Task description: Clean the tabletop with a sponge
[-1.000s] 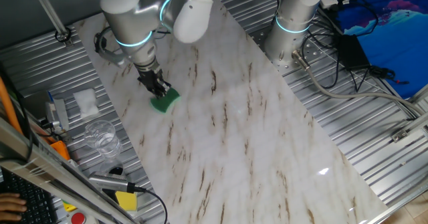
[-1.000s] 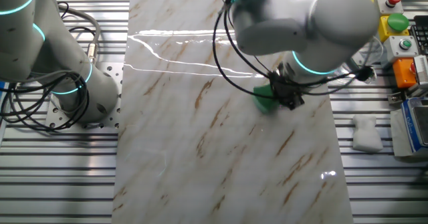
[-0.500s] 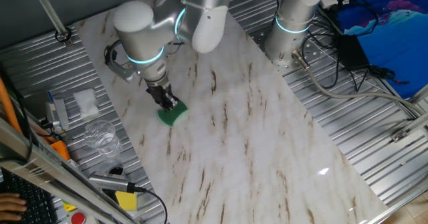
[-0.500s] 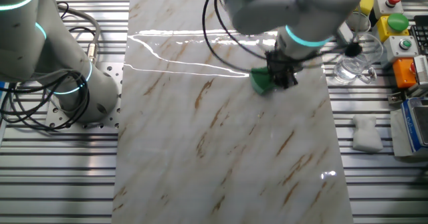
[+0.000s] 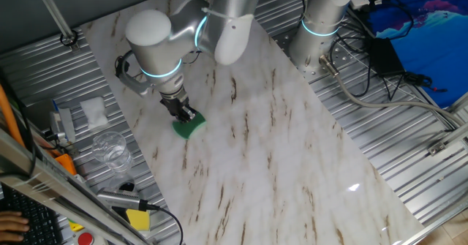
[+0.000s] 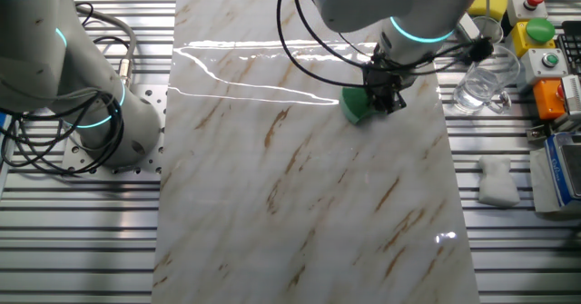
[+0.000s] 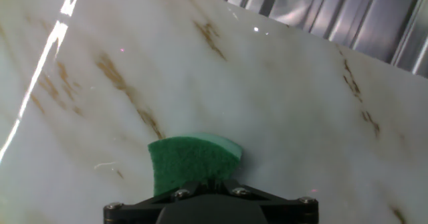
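The green sponge (image 5: 190, 126) lies flat on the white marble-look tabletop (image 5: 248, 142) near its left edge. My gripper (image 5: 184, 115) is shut on the sponge and presses it down on the slab. In the other fixed view the sponge (image 6: 354, 107) shows left of the gripper (image 6: 381, 98) on the tabletop (image 6: 300, 177). In the hand view the sponge (image 7: 192, 160) sticks out ahead of the gripper (image 7: 208, 185) onto the tabletop (image 7: 281, 103); the fingertips are hidden by the gripper body.
A white folded cloth (image 5: 93, 111), a clear glass (image 5: 111, 148) and a yellow block (image 5: 137, 219) lie on the ribbed metal left of the slab. A second robot's base (image 5: 322, 25) stands at the back right with cables (image 5: 365, 77).
My gripper has slid the sponge along the slab away from its starting spot, toward the glass side, most of it in the first half second; little motion since.
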Controlling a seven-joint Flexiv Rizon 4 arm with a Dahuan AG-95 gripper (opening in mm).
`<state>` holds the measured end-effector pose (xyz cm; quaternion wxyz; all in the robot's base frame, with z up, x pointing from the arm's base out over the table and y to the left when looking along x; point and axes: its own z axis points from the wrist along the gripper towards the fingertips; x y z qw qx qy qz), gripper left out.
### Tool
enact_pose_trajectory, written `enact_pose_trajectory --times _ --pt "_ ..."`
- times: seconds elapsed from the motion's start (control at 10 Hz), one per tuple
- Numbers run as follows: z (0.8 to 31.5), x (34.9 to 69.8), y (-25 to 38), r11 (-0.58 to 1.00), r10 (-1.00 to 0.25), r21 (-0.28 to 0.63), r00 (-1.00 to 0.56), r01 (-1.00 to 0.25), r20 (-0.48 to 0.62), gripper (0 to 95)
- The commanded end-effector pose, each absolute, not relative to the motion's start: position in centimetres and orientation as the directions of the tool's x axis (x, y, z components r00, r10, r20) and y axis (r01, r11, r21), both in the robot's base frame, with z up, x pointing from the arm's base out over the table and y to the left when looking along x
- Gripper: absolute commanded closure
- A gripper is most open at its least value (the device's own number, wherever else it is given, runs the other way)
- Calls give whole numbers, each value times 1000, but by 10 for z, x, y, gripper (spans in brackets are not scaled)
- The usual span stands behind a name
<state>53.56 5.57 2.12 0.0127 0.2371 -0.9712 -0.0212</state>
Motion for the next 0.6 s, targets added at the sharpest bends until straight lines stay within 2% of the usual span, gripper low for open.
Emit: enact_pose_trajectory --times 0.1,0.6 --pt "22 536 57 869 -492 63 -871 -491 9 950" --pt "22 536 57 853 -518 75 -855 -516 10 950"
